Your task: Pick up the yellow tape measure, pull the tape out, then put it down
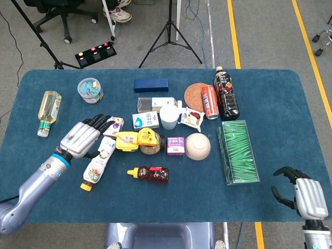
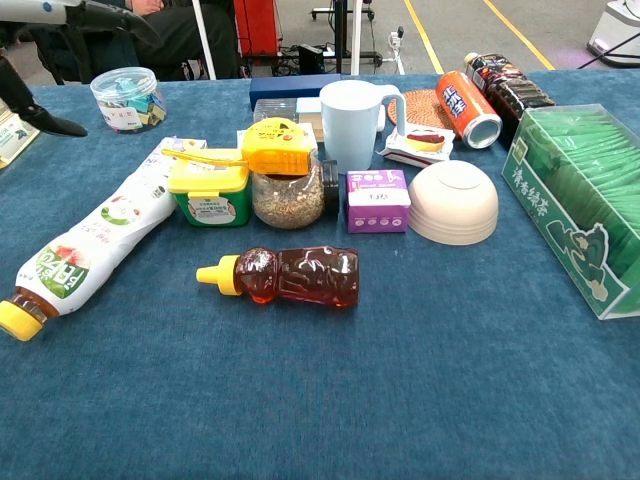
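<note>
Both hands hold nothing: left hand [image 1: 83,136], fingers spread wide, sits at nine o'clock of the yellow tape measure [image 1: 147,137]; right hand [image 1: 302,194], fingers loosely apart, rests well away at four o'clock.

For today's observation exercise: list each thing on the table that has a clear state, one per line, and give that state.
yellow tape measure: atop the grain jar, tape pulled out, untouched
left hand: fingers spread, holding nothing, above the white squeeze bottle
right hand: fingers apart, holding nothing
honey bottle: lying on its side, capped
white squeeze bottle: lying down
bowl: upside down
white cup: upright
red can: lying down
</note>
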`<act>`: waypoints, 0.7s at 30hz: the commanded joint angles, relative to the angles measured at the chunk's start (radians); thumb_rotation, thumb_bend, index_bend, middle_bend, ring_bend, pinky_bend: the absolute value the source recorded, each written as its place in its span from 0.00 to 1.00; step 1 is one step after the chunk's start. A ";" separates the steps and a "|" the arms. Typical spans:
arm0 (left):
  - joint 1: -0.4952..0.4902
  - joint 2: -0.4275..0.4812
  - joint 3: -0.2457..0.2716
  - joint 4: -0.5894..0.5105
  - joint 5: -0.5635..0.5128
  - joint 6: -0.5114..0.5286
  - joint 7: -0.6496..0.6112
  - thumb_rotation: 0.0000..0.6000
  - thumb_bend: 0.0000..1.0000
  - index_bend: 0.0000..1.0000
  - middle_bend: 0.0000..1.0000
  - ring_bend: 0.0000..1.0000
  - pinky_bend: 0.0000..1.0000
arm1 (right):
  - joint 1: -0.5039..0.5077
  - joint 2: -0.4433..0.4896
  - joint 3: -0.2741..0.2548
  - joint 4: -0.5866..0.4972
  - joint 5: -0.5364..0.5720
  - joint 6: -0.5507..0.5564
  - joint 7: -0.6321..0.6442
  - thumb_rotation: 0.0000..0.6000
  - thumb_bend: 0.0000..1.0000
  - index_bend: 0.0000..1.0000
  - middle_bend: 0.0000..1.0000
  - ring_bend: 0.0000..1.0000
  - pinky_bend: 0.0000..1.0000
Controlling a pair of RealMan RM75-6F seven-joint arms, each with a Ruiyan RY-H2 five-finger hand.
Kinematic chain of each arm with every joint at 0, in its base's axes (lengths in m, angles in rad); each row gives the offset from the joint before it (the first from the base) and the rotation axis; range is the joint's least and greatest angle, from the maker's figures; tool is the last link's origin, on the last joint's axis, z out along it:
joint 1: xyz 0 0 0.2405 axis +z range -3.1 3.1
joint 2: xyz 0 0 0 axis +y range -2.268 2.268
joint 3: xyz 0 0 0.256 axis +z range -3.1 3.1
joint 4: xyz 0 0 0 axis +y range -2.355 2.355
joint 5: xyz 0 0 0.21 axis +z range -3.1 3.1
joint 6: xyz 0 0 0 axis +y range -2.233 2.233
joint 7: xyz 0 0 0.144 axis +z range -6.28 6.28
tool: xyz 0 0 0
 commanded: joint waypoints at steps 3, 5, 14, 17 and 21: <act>-0.057 -0.037 0.001 0.036 -0.045 -0.034 0.008 1.00 0.23 0.09 0.05 0.02 0.21 | 0.000 0.000 0.000 -0.004 -0.001 0.000 -0.006 1.00 0.33 0.41 0.39 0.40 0.44; -0.080 -0.055 0.003 0.051 -0.061 -0.046 0.011 1.00 0.23 0.10 0.05 0.02 0.22 | 0.000 0.000 0.000 -0.005 0.000 0.000 -0.007 1.00 0.33 0.41 0.39 0.40 0.44; -0.167 -0.126 0.019 0.106 -0.125 -0.068 0.024 1.00 0.24 0.10 0.05 0.02 0.22 | 0.004 0.002 0.005 -0.002 0.013 -0.008 -0.004 1.00 0.33 0.41 0.39 0.40 0.44; -0.190 -0.150 0.022 0.122 -0.150 -0.069 0.017 1.00 0.24 0.10 0.05 0.02 0.22 | 0.006 0.001 0.006 0.003 0.018 -0.013 0.000 1.00 0.33 0.41 0.39 0.40 0.44; -0.226 -0.181 0.031 0.149 -0.181 -0.074 0.019 1.00 0.23 0.11 0.05 0.02 0.22 | 0.009 0.001 0.008 0.008 0.022 -0.019 0.005 1.00 0.33 0.41 0.39 0.40 0.44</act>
